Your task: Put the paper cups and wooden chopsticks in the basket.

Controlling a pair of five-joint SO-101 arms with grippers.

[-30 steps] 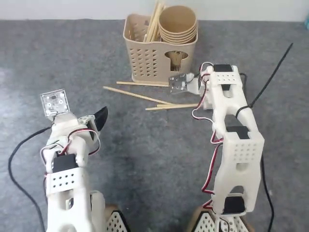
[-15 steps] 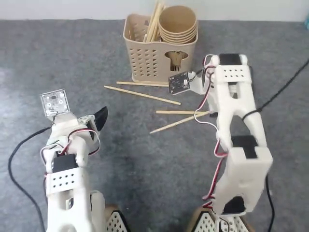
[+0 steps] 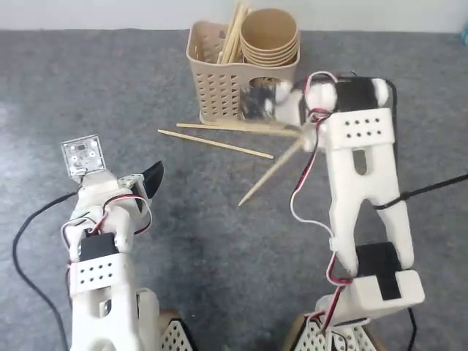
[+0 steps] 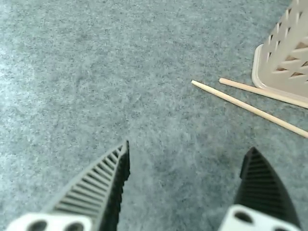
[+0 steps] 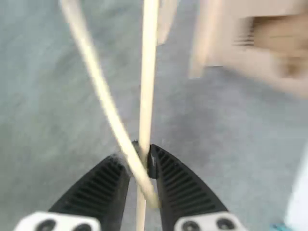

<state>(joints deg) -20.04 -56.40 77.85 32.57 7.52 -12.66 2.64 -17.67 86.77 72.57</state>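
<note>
Robotics lab bench. A white 3D-printed left arm at 7 o'clock and right arm at 5 o'clock, with bare red and white wires, stand on a grey felt mat. A black cable trails at 8 o'clock. A pale wall runs along 12 o'clock.

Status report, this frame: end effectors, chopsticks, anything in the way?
Right end effector shut on chopstick pair. Left end effector open, above carpet. Loose chopsticks beside basket. Path looks open.
</note>
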